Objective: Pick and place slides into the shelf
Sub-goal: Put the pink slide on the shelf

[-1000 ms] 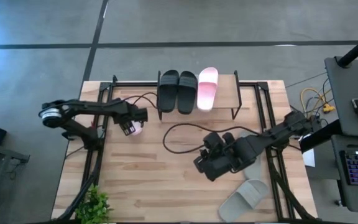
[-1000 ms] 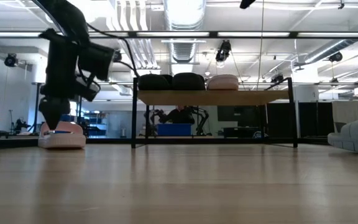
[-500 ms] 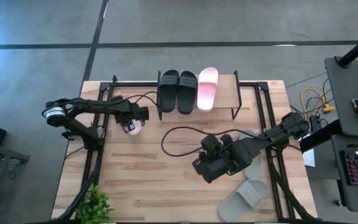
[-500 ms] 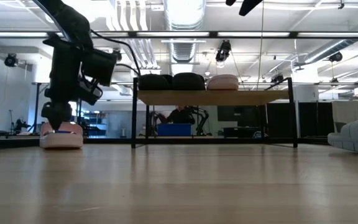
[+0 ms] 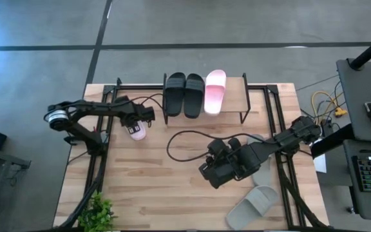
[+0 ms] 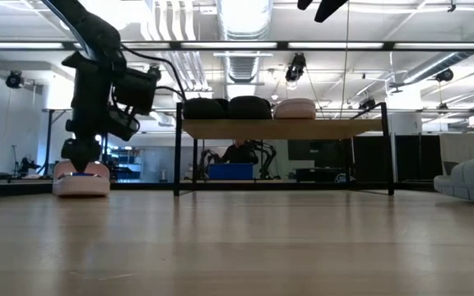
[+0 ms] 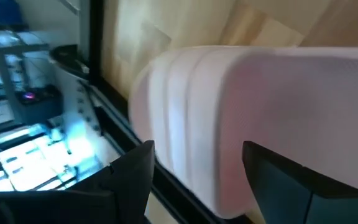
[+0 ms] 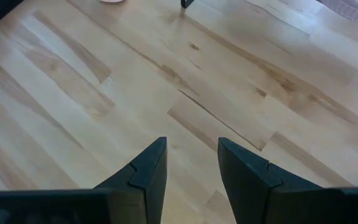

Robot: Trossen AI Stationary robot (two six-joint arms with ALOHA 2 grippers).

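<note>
Left of the shelf (image 5: 205, 84), the left gripper (image 7: 197, 180) spreads released around the pink slide (image 7: 260, 118); it looks light and squashy, best pinched across its strap.

Even overhead light, soft shadows. Low view: ceiling lights (image 6: 241, 16) glare at 12 o'clock. My left wrist view: pink slide (image 7: 260, 118) blurred close-up, blue glare at 9 o'clock.

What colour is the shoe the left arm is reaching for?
Pale pink; the shoe shows best in the left wrist view.
</note>
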